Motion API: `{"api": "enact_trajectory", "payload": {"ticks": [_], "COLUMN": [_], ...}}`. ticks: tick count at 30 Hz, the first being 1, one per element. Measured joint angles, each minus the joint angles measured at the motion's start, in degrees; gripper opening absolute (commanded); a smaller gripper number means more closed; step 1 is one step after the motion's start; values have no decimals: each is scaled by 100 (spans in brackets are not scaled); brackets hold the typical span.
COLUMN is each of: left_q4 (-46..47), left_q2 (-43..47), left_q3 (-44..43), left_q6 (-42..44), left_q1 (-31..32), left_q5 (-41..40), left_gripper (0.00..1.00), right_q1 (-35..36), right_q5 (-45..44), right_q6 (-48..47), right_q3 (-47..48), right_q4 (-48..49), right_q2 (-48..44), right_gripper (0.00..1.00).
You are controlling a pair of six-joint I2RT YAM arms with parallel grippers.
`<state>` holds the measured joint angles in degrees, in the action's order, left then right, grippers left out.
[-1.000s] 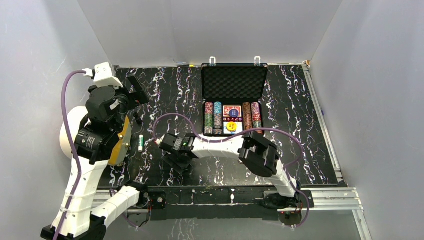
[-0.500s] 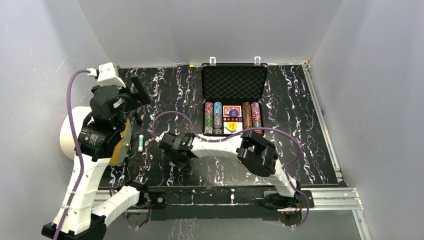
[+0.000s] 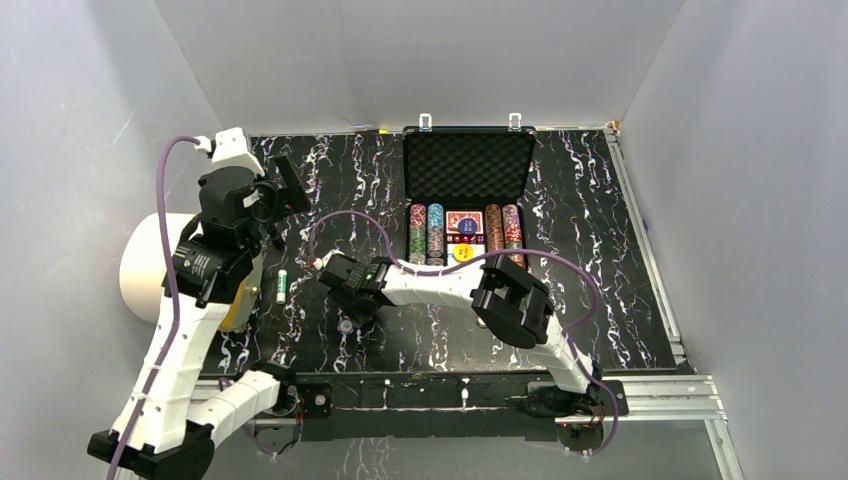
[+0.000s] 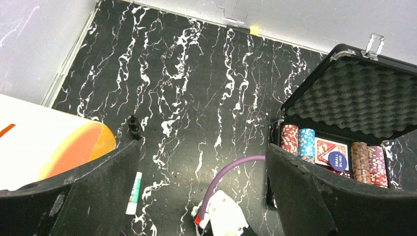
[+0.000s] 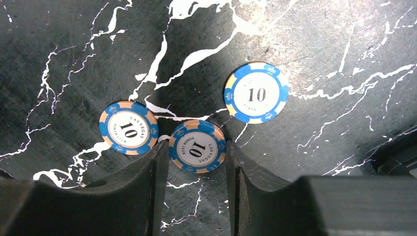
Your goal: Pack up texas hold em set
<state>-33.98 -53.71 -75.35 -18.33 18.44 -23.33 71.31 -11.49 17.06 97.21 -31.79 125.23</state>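
Black marble tabletop (image 5: 344, 147): R gripper (image 5: 196, 150) pinches middle chip (image 5: 197, 145); L gripper (image 4: 201, 147) wide open.

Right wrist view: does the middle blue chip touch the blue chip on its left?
Apart. The right wrist view plainly shows a strip of dark table between the middle chip and the left chip.

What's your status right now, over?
Left gripper open, empty. Right gripper flanks middle chip, grip unclear. Two more chips loose beside it. Case open, nothing seen blocking.
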Motion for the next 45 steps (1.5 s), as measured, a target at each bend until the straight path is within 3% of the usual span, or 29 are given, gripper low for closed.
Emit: {"api": "enact_trajectory", "payload": {"ticks": [6, 10, 16, 20, 25, 30, 36, 40, 45], "left_q4": [-83, -103, -120, 74, 719, 1484, 2481, 3355, 4172], "left_q2": [-63, -63, -63, -87, -345, -994, -1272, -1456, -1843], "left_q3": [0, 26, 474, 1115, 1952, 2275, 2507, 2817, 2933], "left_q6": [-127, -348, -697, -839, -872, -894, -909, -1099, -1189], "left_q1": [0, 0, 0, -2, 0, 321, 1405, 1598, 1631], "left_q5": [50, 181, 638, 1484, 3003, 4046, 4072, 3939, 3886], "left_gripper": [98, 98, 98, 94, 81, 78, 61, 50, 52], "right_q1": [0, -114, -820, -1519, -2218, -2586, -2796, -2859, -2953], "right_q5": [-229, -387, -358, -308, -157, 146, 382, 507, 675], "right_q6": [155, 426, 1270, 2046, 3235, 4306, 5547, 6116, 6559], "right_q3": [-151, -1008, -2481, -3132, -3679, -4192, -4651, -4732, -4780], "right_q4": [76, 337, 1071, 1650, 2249, 2573, 2874, 3042, 3233], "right_q2": [-101, -704, -2448, -3707, -4437, -4516, -4693, -4876, -5051], "right_gripper": [39, 40, 40, 40, 40, 40, 40, 41, 41]}}
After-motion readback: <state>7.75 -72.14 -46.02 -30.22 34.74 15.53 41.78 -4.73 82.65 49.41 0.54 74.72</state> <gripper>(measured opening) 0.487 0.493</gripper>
